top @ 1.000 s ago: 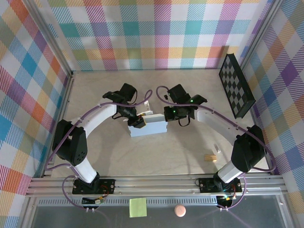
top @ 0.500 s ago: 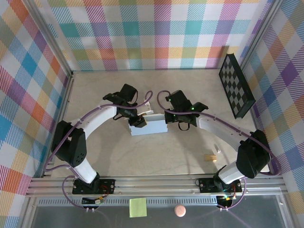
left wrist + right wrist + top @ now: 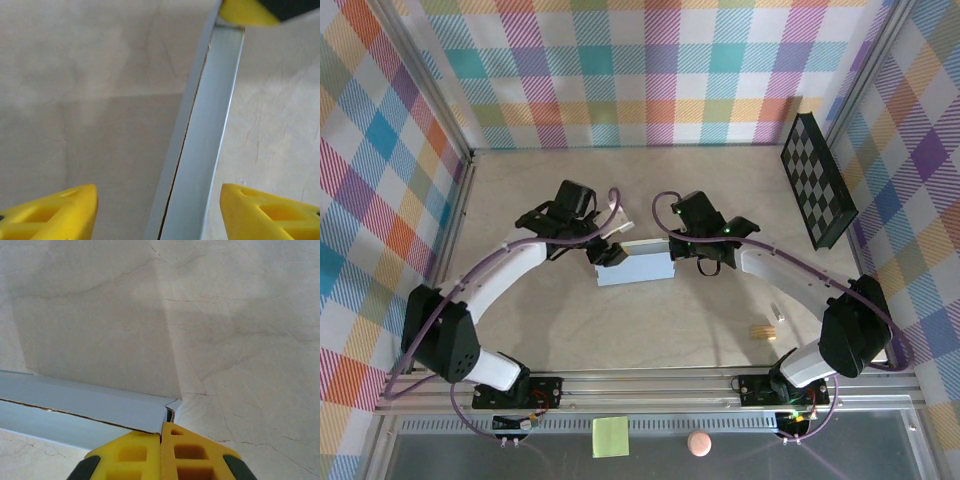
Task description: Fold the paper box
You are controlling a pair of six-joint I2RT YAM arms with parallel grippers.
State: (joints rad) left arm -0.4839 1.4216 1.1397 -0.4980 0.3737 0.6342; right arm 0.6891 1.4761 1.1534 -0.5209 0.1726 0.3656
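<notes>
**Left:** The left arm (image 3: 510, 268) curves in from the near edge. The left jaws are spread wide, with one yellow fingertip (image 3: 60, 212) on either side of the box's left end and neither touching it. This reads as a release or a re-set for a fresh hold, not a grip.

**Centre:** The thin, pale grey-blue cardboard paper box (image 3: 636, 268) stands upright on the beige marbled worktop (image 3: 670, 330) between the two arms, long axis left to right. A dark seam runs its length where one panel laps another. It looks partly folded, not yet finished.

**Right:** On the right arm (image 3: 790, 272), the right jaws are pressed together, tips at the box's right corner. Whether a thin flap is nipped between them cannot be told. They are probably steadying that end against sliding.

**Far right:** A black checkerboard panel (image 3: 817, 180) leans on the wall, well apart.
</notes>
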